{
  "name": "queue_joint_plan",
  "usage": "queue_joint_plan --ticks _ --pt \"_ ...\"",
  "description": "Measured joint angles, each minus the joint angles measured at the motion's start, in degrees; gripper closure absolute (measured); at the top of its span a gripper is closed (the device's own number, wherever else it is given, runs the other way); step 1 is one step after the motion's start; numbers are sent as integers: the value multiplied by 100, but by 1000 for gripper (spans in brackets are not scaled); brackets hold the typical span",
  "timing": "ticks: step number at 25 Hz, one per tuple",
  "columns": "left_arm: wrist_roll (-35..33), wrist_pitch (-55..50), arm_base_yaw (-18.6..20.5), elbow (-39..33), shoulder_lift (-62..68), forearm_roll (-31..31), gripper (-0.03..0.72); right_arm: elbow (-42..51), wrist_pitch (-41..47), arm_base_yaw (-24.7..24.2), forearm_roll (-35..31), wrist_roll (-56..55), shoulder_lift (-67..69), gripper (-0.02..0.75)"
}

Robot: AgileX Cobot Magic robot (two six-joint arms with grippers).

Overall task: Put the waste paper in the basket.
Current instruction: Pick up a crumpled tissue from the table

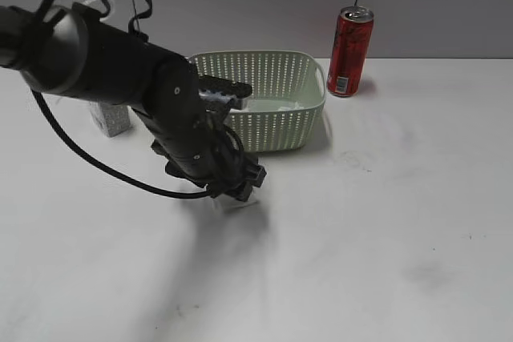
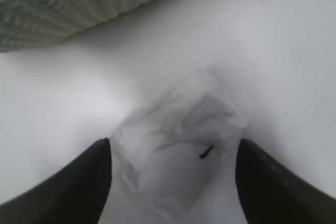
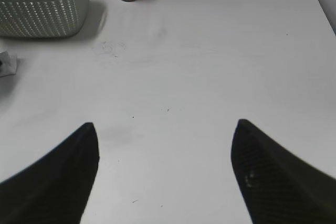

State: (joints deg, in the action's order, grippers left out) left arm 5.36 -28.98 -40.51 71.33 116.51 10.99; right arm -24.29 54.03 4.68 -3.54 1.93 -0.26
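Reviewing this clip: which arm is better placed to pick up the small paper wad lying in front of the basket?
Left. The left gripper is open with the paper wad between its fingers, just in front of the basket. The right gripper hangs open over bare table, away from the wad.

One basket (image 1: 276, 106), pale green and perforated, stands on the desk (image 1: 385, 222). One red can (image 1: 350, 51) stands just beside it. One small patterned carton (image 1: 110, 118) shows behind the left arm. Waste paper: one small crumpled wad (image 2: 178, 140) with a black mark lies on the desk, and inside the basket something white (image 1: 276, 106) shows that may be one or two more scraps; the count there cannot be told. Two end effectors show in the wrist views, the left end effector (image 2: 173, 182) and the right end effector (image 3: 165, 171), each with two fingers. One arm (image 1: 136, 86) appears in the exterior view.
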Motion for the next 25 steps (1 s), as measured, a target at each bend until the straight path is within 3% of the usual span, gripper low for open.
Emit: queue_joint_plan --ticks 5,8,17,20,25 --pt "0 143 0 0 159 12 147 0 0 0 0 0 0 146" --pt "0 142 0 18 254 9 196 0 5 0 0 0 0 146" --pt "0 -13 0 18 26 11 632 0 5 0 0 0 0 146" --pt "0 -19 0 18 -411 11 696 0 5 0 0 0 0 146" --pt "0 55 0 13 -1242 -159 706 0 5 0 0 0 0 146"
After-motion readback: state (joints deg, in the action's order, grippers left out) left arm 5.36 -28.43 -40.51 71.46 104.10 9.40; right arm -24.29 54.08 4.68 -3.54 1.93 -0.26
